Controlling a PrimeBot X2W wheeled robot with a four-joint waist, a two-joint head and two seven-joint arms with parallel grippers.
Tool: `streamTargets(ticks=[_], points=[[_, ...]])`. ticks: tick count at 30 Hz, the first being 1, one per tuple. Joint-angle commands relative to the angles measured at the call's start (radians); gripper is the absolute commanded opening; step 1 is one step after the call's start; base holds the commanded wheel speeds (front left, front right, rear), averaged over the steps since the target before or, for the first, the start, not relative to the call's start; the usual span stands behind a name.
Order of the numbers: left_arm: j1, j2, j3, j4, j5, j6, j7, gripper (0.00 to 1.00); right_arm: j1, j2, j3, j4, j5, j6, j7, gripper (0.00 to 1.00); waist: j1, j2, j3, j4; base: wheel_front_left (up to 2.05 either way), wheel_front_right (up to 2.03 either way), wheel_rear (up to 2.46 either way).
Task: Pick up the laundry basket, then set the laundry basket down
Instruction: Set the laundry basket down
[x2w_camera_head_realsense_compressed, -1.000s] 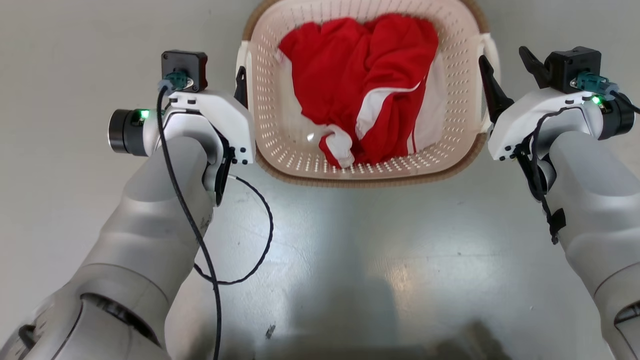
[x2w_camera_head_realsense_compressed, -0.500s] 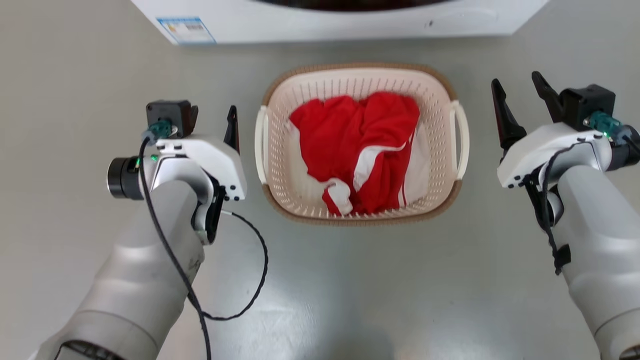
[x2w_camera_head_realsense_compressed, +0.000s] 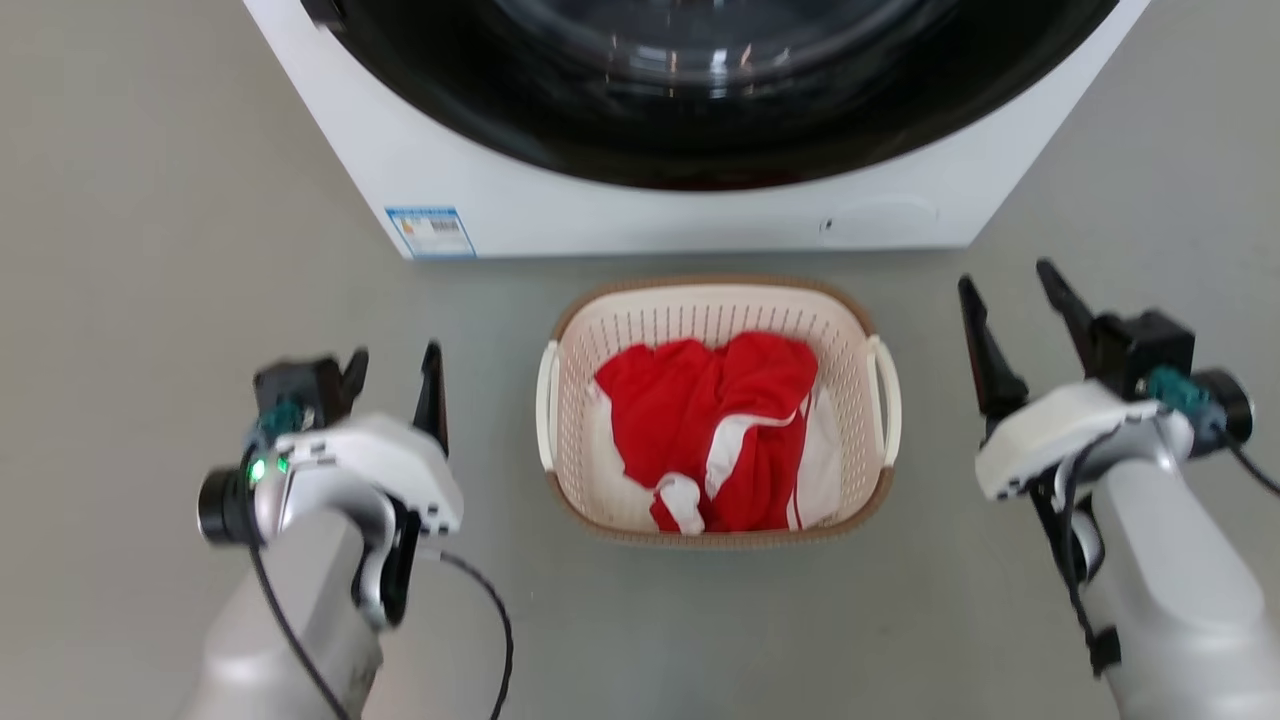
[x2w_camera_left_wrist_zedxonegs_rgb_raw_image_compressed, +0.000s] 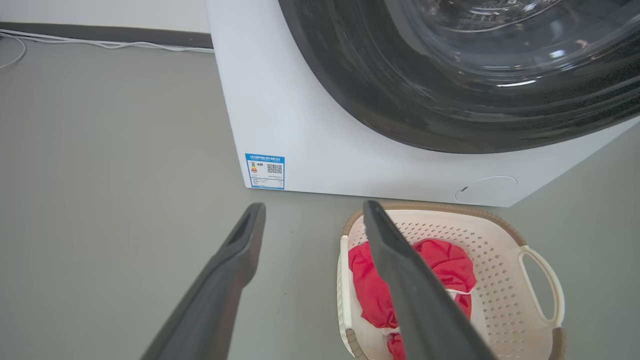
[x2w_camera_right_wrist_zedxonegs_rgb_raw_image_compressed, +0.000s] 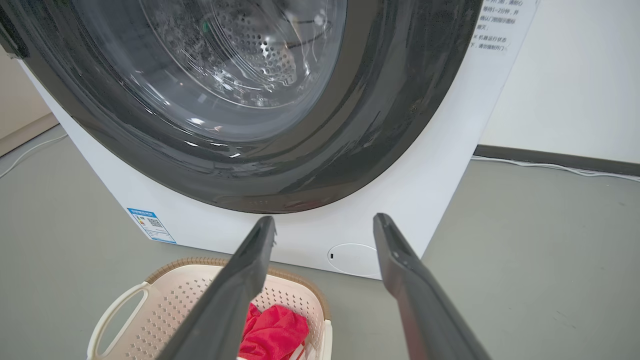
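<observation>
1. The laundry basket (x2w_camera_head_realsense_compressed: 700, 318) rests on the grey floor (x2w_camera_head_realsense_compressed: 150, 250) at the middle of the head view, its white handles facing 9 and 3 o'clock
2. A crumpled red garment (x2w_camera_head_realsense_compressed: 700, 430) with white stripes lies inside the basket
3. At 12 o'clock from the basket stands a white washing machine (x2w_camera_head_realsense_compressed: 640, 215) with a dark round door; a narrow strip of floor lies between the two
4. A blue-edged label (x2w_camera_head_realsense_compressed: 432, 232) sits on the machine's lower front, at 11 o'clock from the basket
5. The left end effector (x2w_camera_head_realsense_compressed: 395, 365) hangs at 9 o'clock from the basket, fingers spread apart and empty, tips pointing to 12 o'clock, apart from the near handle (x2w_camera_head_realsense_compressed: 547, 405)
6. The right end effector (x2w_camera_head_realsense_compressed: 1005, 300) hangs at 3 o'clock from the basket, fingers likewise parted with nothing between them, apart from the handle (x2w_camera_head_realsense_compressed: 888, 400) on that side
7. In the left wrist view the basket lies toward 4 o'clock, partly behind one finger; in the right wrist view it lies toward 7 o'clock
</observation>
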Motion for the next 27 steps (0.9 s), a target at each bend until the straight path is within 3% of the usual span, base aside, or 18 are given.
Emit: streamTargets(ticks=[1, 14, 27], points=[[0.037, 0.034, 0.050, -0.039, 0.014, -0.005, -0.006, 1.00, 0.048, 0.008, 0.008, -0.042, -0.004, 0.005, -0.009, 1.00, 0.0000, -0.0001, -0.065, 0.000, 0.00, 0.00, 0.00], [0.327, 0.055, 0.172, -0.237, 0.135, -0.023, -0.006, 1.00, 0.275, 0.011, -0.047, -0.174, -0.018, 0.005, -0.009, 1.00, 0.0000, -0.0001, -0.236, -0.005, 0.00, 0.00, 0.00], [0.531, 0.048, 0.265, -0.385, 0.187, -0.020, -0.006, 1.00, 0.429, 0.030, -0.068, -0.244, -0.021, 0.005, -0.009, 1.00, 0.0000, -0.0001, -0.324, -0.017, 0.00, 0.00, 0.00]])
